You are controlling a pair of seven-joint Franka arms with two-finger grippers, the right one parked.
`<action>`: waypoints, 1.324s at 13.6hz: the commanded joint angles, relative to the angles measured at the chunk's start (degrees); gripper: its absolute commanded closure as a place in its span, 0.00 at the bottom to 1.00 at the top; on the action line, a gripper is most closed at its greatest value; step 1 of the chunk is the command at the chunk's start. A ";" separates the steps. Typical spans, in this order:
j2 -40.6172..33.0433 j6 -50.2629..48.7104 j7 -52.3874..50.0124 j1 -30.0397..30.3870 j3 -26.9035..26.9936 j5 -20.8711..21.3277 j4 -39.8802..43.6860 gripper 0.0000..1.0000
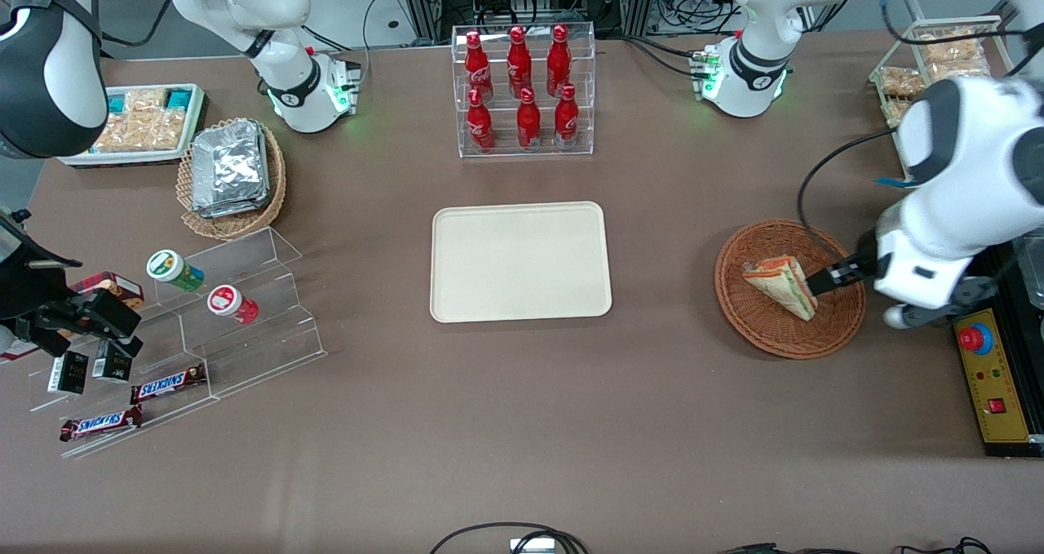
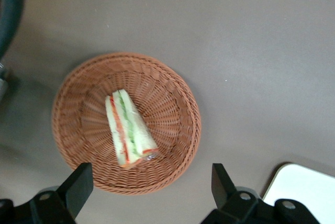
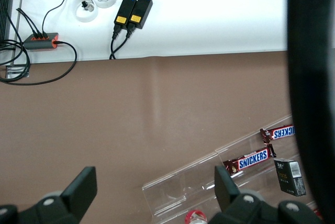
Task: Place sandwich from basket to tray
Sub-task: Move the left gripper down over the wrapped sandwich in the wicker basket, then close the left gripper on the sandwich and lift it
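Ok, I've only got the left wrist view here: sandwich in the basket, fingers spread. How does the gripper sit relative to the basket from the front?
Observer: The gripper hovers over the reddish-brown basket, open, right beside the sandwich.
Operator: Is the tray free to take it?
Observer: Yes, the cream tray has nothing on it; it lies toward the parked arm's end from the basket.
Operator: Anything standing near the tray?
Observer: A clear rack of red bottles stands farther from the front camera than the tray, apart from it.
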 commanded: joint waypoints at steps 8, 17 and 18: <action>-2.02 20.74 -10.56 0.46 0.99 0.53 -19.80 0.00; -1.85 31.81 -12.67 1.25 2.58 0.53 -28.78 0.00; -1.58 33.49 -12.67 1.34 2.66 0.53 -29.84 0.00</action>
